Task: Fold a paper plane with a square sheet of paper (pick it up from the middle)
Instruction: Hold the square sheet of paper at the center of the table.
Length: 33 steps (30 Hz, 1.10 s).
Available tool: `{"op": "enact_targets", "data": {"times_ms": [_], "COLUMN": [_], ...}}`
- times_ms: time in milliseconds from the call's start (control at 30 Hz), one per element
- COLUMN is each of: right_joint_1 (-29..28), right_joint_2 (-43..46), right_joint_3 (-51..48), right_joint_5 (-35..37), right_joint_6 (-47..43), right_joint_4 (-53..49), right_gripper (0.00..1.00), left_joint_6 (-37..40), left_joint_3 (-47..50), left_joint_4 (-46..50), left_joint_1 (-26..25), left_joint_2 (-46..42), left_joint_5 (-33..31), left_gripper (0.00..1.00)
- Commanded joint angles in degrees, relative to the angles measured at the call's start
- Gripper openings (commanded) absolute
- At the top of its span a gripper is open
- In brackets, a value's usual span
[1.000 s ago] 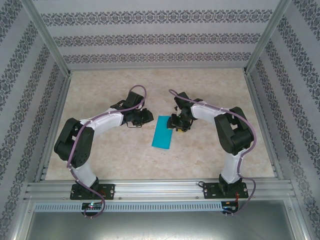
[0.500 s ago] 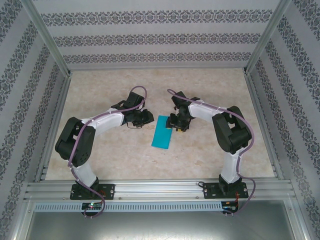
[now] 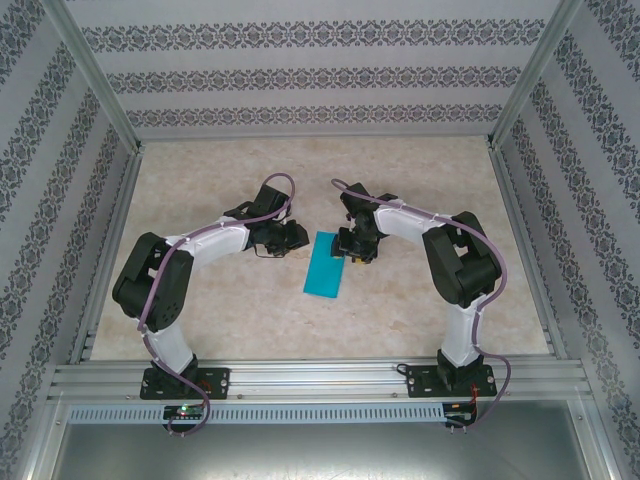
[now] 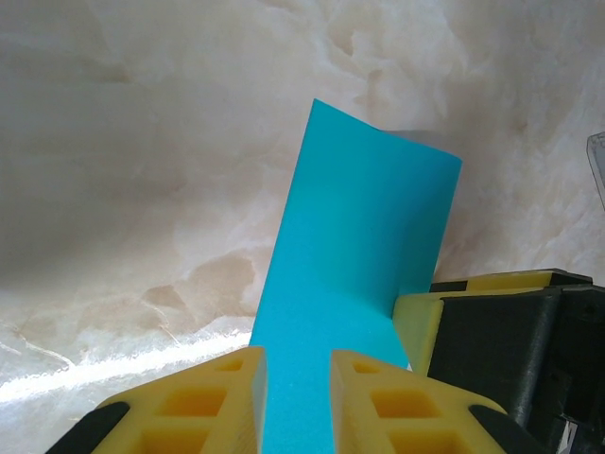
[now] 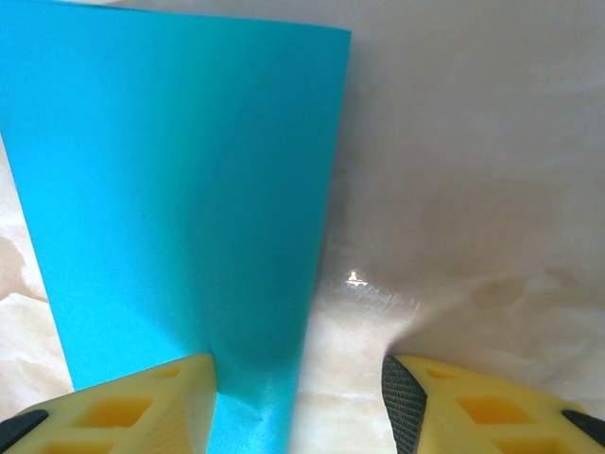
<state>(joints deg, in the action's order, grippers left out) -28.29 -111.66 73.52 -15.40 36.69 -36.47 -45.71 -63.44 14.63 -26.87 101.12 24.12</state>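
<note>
Left hand [image 4: 298, 364] sits low at the left side of the sheet of paper [image 4: 369, 246]. Its jaws are parted only a little and clenched on nothing that I can see — the teal surface shows through the narrow gap. Right hand [image 5: 298, 378] is released, jaws standing wide, with one finger [image 5: 123, 402] over the paper's long edge and the other over bare table [image 5: 473, 189]. From above, the sheet lies as a narrow rectangle in the middle of the table, between the two hands and slightly skewed.

I judge we are early: one half-fold looks done, and the step in hand is setting that fold before the nose corners. To do it well I would pin the sheet with one hand while the other works. I would run along the crease rather than across it, and press lightly, since thin paper buckles or skates on a smooth top like this. In the left wrist view the far end looks a little lifted, with shadow beyond it, so that wants flattening first.

The hands are near each other across the narrow sheet — I would move one at a time. Open table lies all round, and the walls [image 3: 580, 200] are well apart from the work
</note>
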Motion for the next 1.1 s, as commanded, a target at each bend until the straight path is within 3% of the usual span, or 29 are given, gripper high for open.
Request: {"op": "enact_targets", "data": {"times_ms": [0, 467, 1067], "right_joint_1": [-0.80, -0.80, -0.63], "right_joint_2": [-2.78, -3.23, 0.12], "right_joint_3": [0.38, 0.40, -0.45], "right_joint_5": [1.51, 1.73, 0.71], "right_joint_6": [-1.10, -0.84, -0.40], "right_joint_4": [-1.80, -2.11, 0.46], "right_gripper": [0.53, 0.53, 0.55], "left_joint_6": [0.06, -0.49, 0.86], "left_joint_3": [-0.25, -5.78, -5.23], "left_joint_4": [-0.37, -3.20, -0.06], "left_joint_1": [0.41, -1.57, -2.91], "left_joint_2": [1.54, 10.79, 16.12], "left_joint_5": [2.46, 11.59, 9.63], "left_gripper": [0.25, 0.18, 0.12]}}
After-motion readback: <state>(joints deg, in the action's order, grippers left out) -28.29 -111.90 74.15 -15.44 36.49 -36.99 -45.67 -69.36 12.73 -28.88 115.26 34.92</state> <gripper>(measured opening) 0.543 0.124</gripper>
